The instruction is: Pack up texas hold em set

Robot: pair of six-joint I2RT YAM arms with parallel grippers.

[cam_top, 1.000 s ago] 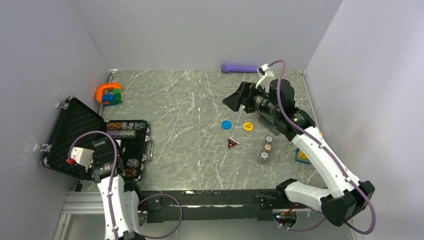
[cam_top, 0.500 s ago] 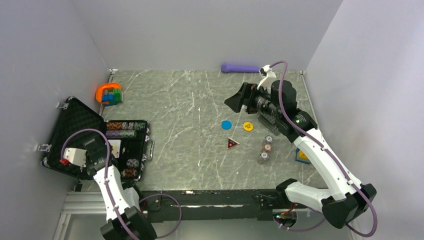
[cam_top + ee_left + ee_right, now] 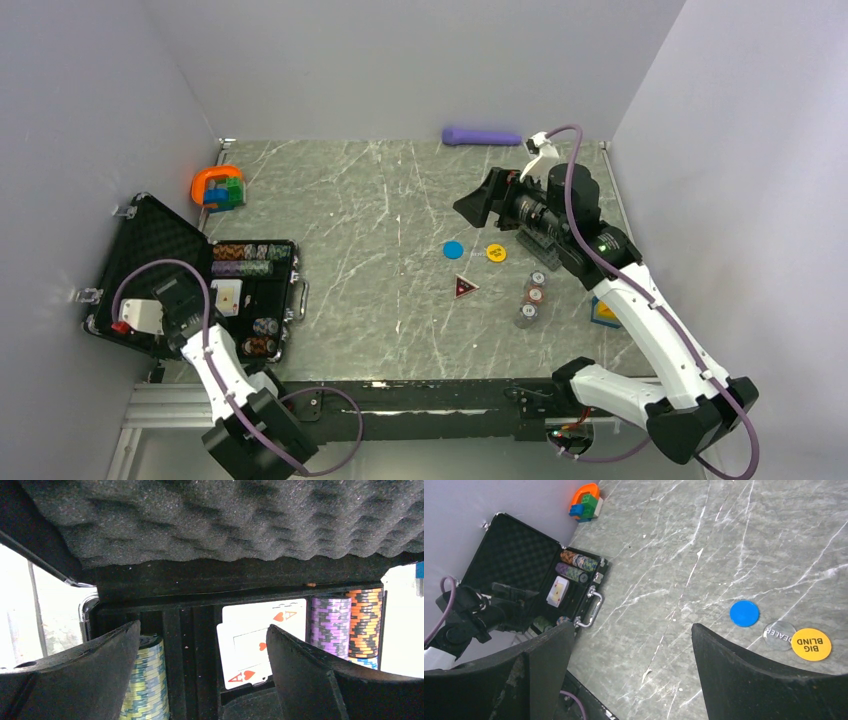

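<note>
The black foam-lined case (image 3: 150,250) lies open at the table's left edge, with its lid (image 3: 225,520) leaning back. Rows of chips (image 3: 245,260) and cards (image 3: 228,297) sit in its tray. My left gripper (image 3: 183,300) hovers open and empty over the case. Its wrist view frames the ace cards (image 3: 260,645), purple chips (image 3: 327,625) and a yellow-green stack (image 3: 145,680). A blue disc (image 3: 453,250), a yellow disc (image 3: 496,253), a dark red triangle (image 3: 465,287) and small chip stacks (image 3: 532,297) lie mid-table. My right gripper (image 3: 475,205) hangs open above and behind them, holding nothing.
An orange ring toy with coloured blocks (image 3: 218,187) stands at the far left. A purple cylinder (image 3: 480,136) lies along the back wall. A clear dealer disc (image 3: 779,635) rests beside the yellow one (image 3: 811,644). A blue-and-yellow item (image 3: 603,312) sits under the right arm.
The left arm has moved slightly left, shifting its gripper from the tray toward the lid side. The right gripper drifted slightly right. Both stayed open.
</note>
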